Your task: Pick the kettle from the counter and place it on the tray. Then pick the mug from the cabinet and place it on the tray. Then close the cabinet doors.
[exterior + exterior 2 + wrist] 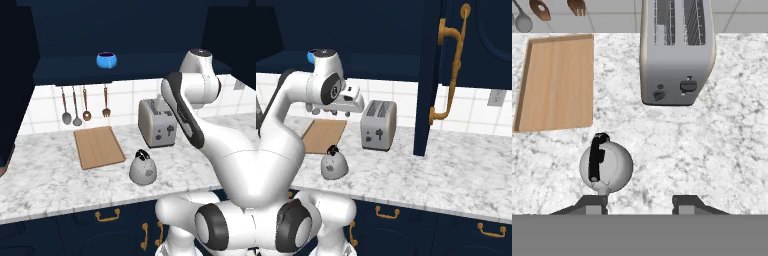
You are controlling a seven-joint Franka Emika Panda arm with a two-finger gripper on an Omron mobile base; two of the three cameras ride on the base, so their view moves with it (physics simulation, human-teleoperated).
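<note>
White glossy arm (220, 145), rounded bulky links, dark grey bands at joints, black strip along forearm; small dark finger tips (597, 204) on gripper (639, 204).

The left base view looks forward and down from behind the arm's left; the right base view does so from its right. Both share the counter (50, 185), tray (97, 146), kettle (143, 168) and toaster (156, 122). The hand view seems to hang above, looking almost straight down, nearer.

Even flat rendered light, soft faint shadows, dark cabinet (125, 30) interior, slightly soft detail, no glare
</note>
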